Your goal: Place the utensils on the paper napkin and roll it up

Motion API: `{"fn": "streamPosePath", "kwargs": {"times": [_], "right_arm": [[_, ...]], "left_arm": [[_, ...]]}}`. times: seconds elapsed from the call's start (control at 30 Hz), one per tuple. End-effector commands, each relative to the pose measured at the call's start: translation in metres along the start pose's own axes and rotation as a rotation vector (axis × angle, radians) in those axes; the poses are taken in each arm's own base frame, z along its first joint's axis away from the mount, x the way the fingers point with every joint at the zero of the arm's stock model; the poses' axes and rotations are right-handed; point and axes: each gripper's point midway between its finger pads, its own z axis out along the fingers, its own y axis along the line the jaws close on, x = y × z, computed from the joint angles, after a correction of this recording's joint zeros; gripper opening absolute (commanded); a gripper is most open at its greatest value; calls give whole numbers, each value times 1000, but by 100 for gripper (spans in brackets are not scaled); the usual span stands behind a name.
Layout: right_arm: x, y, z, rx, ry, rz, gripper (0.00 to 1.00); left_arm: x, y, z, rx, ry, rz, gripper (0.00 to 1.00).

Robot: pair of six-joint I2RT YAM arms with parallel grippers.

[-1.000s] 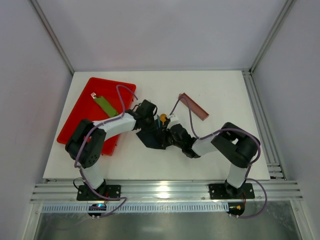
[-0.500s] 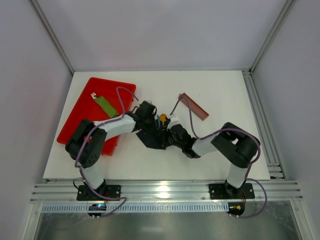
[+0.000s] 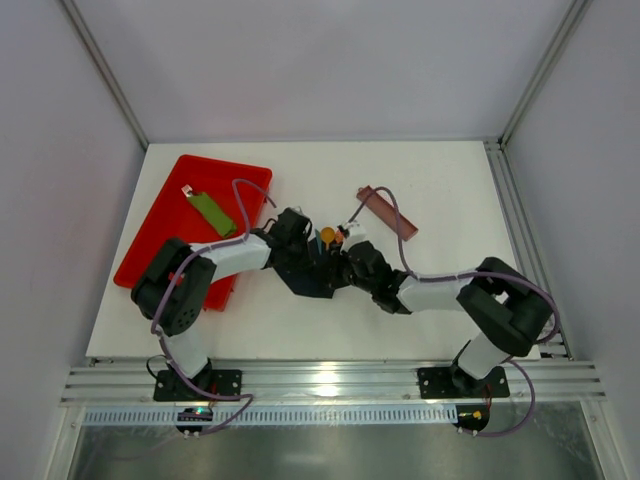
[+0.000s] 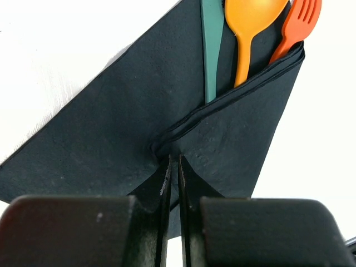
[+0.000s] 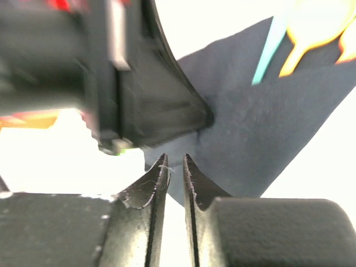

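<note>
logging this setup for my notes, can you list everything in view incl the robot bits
matte black square paper napkin: one, black, table centre, folded up over the utensil handles
yellow-orange plastic spoon: one, yellow-orange, in the napkin fold, bowl sticking out
orange plastic fork: one, orange, in the fold, beside the spoon
flat teal utensil piece: one, teal, in the fold, on the spoon's other side
red rectangular plastic tray: one, red, far left of the table
flat green rectangular piece: one, green, in the red tray
long narrow brown tray: one, brown, far side, right of centre
white table: one, white, under everything
left tool: one, black, shut on the napkin's fold
right tool: one, black, nearly closed at the napkin's corner, grip unclear
</note>
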Motion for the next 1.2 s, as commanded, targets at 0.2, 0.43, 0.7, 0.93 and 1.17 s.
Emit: {"fn": "streamPosePath", "kwargs": {"times": [0.2, 0.43, 0.7, 0.93, 1.17], "right_arm": [[-88, -26, 8, 135, -48, 41, 4], [-97, -36, 46, 196, 28, -33, 4], [-88, -42, 73, 194, 68, -50, 4], [-84, -44, 84, 193, 85, -87, 4], [-72, -44, 95, 194, 122, -123, 4]], "left_arm": [[6, 18, 3, -46, -11, -4, 8], [11, 21, 6, -56, 3, -10, 7], [13, 24, 6, -65, 9, -15, 8], [15, 24, 7, -66, 16, -18, 8], [15, 25, 8, -72, 17, -23, 8]]}}
